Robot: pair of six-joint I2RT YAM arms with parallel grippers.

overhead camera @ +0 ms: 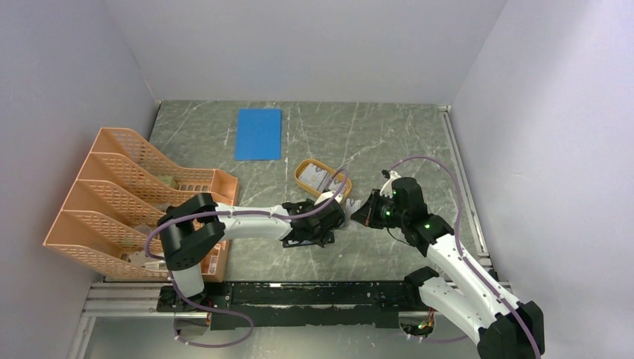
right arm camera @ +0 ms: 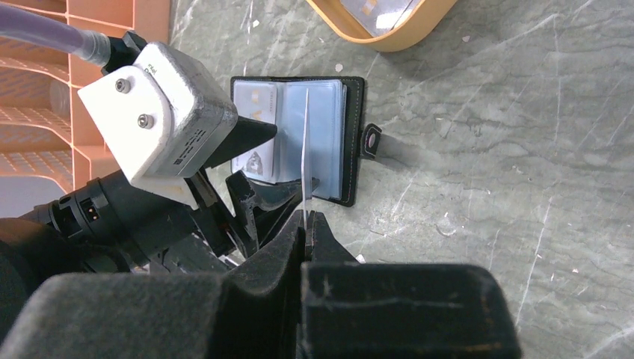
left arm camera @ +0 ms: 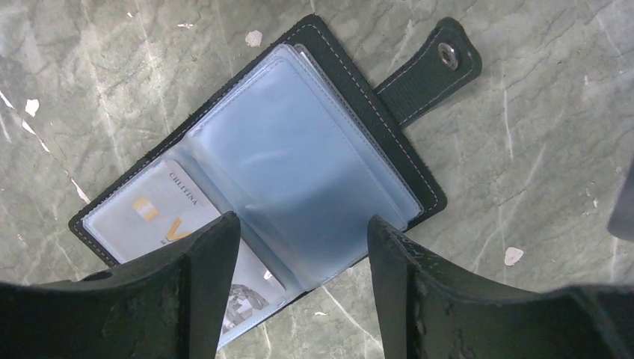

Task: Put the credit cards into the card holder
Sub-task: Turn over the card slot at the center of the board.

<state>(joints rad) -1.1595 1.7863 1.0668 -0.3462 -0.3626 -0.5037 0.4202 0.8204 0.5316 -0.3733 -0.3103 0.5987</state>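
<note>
The card holder [left arm camera: 314, 142] lies open on the table, snap tab [left arm camera: 430, 71] out to the side, bluish inner pockets up. One credit card [left arm camera: 146, 213] sits in its left pocket. My left gripper [left arm camera: 303, 243] is open just above the holder's near edge, one finger over the pocketed card. My right gripper [right arm camera: 306, 222] is shut on another credit card [right arm camera: 306, 149], seen edge-on, in the air to the right of the holder. In the top view the two grippers [overhead camera: 323, 223] [overhead camera: 365, 212] meet at the table's middle. More cards [overhead camera: 320, 178] lie in the orange oval tray [overhead camera: 303, 177].
An orange mesh file rack [overhead camera: 119, 194] stands at the left, close to my left arm. A blue flat sheet [overhead camera: 258, 133] lies at the back. The oval tray's rim [right arm camera: 396, 34] is just beyond the holder. Grey walls close in on three sides.
</note>
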